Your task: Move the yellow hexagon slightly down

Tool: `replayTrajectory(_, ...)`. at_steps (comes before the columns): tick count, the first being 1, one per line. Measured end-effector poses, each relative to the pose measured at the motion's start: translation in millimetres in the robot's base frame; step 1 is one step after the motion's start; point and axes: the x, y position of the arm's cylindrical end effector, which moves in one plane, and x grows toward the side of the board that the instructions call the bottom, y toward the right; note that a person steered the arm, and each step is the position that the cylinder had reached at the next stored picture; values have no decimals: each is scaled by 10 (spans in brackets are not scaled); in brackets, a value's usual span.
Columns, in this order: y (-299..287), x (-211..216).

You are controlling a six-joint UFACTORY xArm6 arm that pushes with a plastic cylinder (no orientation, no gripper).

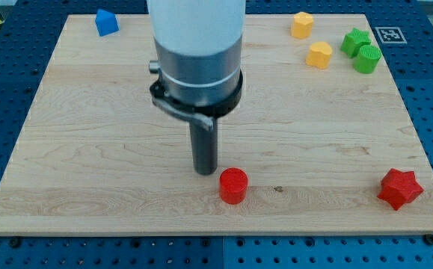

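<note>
Nearest the camera: a red cylinder [233, 184] and, at the view's lower right, a red star [400, 188], both near the bottom edge of the wooden table [89, 187]. My tip [204, 171] rests just to the view's left of the red cylinder, close beside it; contact cannot be confirmed. The arm carries no jaws, only the rod, so nothing is grasped. Two yellow blocks lie well apart from my tip, toward the view's upper right: a yellow hexagon [320, 54] and, below it, a second yellow block [302, 25], heart-shaped. Two green blocks [361, 50] sit to their right; a blue block [106, 22] lies at the view's upper left. Step in hand: approach, not yet begun. The next move calls for carrying my tip to the hexagon's top side, beyond both yellow blocks, then a short push toward the view's bottom.
</note>
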Motion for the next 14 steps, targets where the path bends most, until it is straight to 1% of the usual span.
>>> replayTrajectory(1,117,-6)
replayTrajectory(2,167,112)
replayTrajectory(3,175,45)
replayTrajectory(6,328,31)
replayTrajectory(7,428,-678)
replayTrajectory(9,689,-2304)
replayTrajectory(10,847,-3027)
replayTrajectory(11,1035,-3372)
replayTrajectory(13,2277,-3385)
replayTrajectory(14,2360,-3385)
